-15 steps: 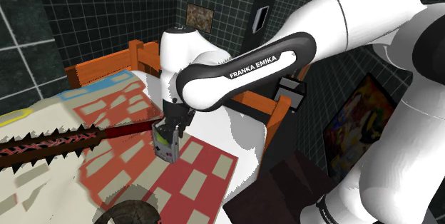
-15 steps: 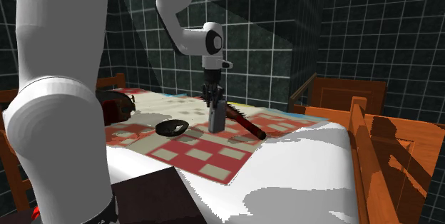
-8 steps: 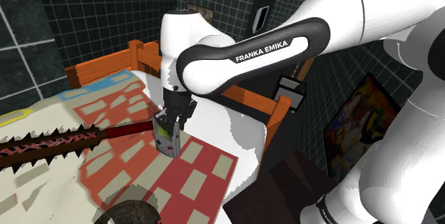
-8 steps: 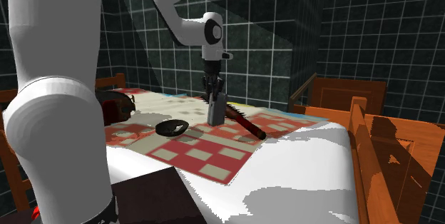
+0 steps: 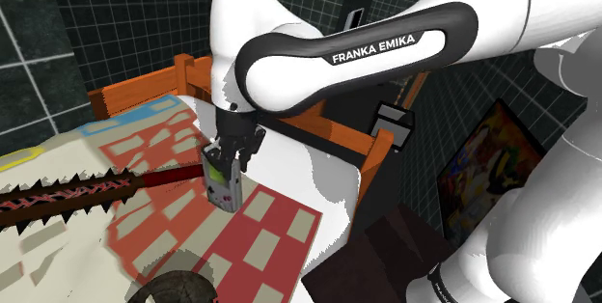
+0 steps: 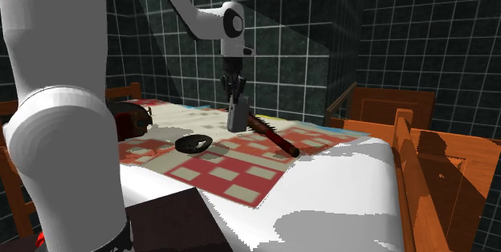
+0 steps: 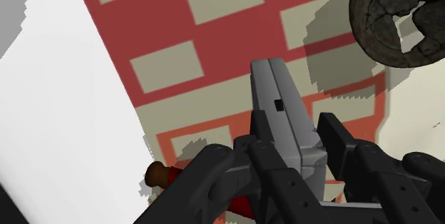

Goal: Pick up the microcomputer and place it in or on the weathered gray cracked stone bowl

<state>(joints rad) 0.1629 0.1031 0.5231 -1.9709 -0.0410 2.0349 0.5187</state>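
Above the red-checked cloth [image 5: 253,245], the pincer [image 5: 231,163] clasps the grey microcomputer [image 5: 222,188] aloft.

Losing most of the bowl [image 5: 177,279] below the shoulder view's bottom edge, and cropping it again at the wrist view's corner. Running the saw [image 5: 85,193] off the shoulder view's left edge. Hiding the microcomputer [image 7: 275,87] at its held end inside the gripper [image 7: 296,135].

Dark tiled walls [image 6: 425,26], orange wooden bed frame [image 6: 377,110]
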